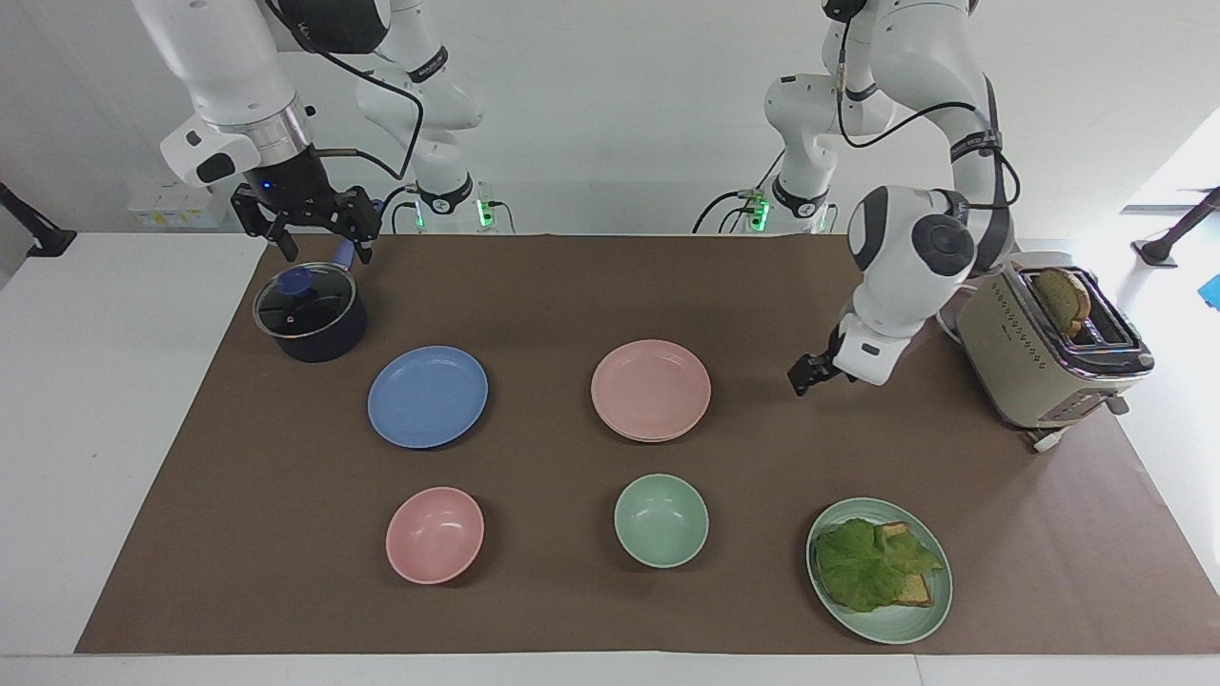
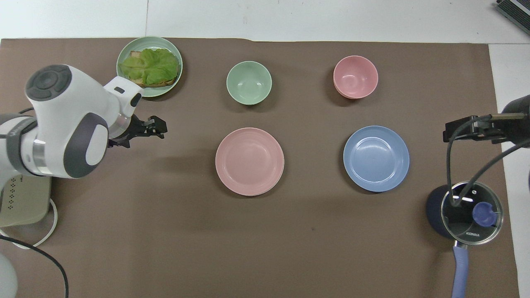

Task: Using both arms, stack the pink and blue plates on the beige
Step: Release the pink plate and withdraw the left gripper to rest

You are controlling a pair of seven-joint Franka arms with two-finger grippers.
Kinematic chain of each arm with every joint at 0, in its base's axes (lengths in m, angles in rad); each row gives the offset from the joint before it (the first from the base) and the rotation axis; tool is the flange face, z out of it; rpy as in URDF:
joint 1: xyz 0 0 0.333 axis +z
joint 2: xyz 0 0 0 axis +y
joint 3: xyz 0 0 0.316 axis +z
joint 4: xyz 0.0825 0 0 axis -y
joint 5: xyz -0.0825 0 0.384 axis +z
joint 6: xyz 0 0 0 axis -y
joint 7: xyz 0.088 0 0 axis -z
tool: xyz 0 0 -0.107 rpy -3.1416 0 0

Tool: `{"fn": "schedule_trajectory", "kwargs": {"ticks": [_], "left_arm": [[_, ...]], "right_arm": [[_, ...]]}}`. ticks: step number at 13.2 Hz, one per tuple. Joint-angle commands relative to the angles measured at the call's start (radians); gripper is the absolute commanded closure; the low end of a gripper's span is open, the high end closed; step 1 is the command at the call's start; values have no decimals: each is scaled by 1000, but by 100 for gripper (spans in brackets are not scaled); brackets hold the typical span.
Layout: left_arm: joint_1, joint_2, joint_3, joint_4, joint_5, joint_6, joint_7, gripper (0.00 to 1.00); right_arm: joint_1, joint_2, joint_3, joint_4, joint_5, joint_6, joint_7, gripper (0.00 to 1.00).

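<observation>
pink plate [image 1: 651, 389] flat on beige (rim barely visible), both tools wide, empty

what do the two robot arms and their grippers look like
Both are glossy white jointed arms with dark grey round joint caps and loose black cables. The left gripper and right gripper are black, two-fingered; the right has a silver wrist ring.
</observation>
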Motion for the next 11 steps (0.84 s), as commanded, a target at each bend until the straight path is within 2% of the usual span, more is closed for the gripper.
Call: {"fn": "schedule_trajectory", "kwargs": {"ticks": [1,3,5,7,8,11], "left_arm": [[64,16,-7,129,32,-111,158,0],[103,10,-7,234,78,-188,248,0],[104,-2,-2,319,80,-292,250,0],[104,-75,-3,316,75,-323,250,0],[104,-103,-3,316,75,-354,249,0],[103,-123,-5,315,72,-362,247,0]], "right_arm": [[-8,-29,4,-70,3,96,14,0],[-11,-33,4,-113,3,141,14,0],[-14,-22,4,-174,3,211,11,0],[-42,10,5,-255,2,328,3,0],[-51,57,4,-268,3,384,-42,0],[-68,156,4,-272,0,500,-78,0]]}}
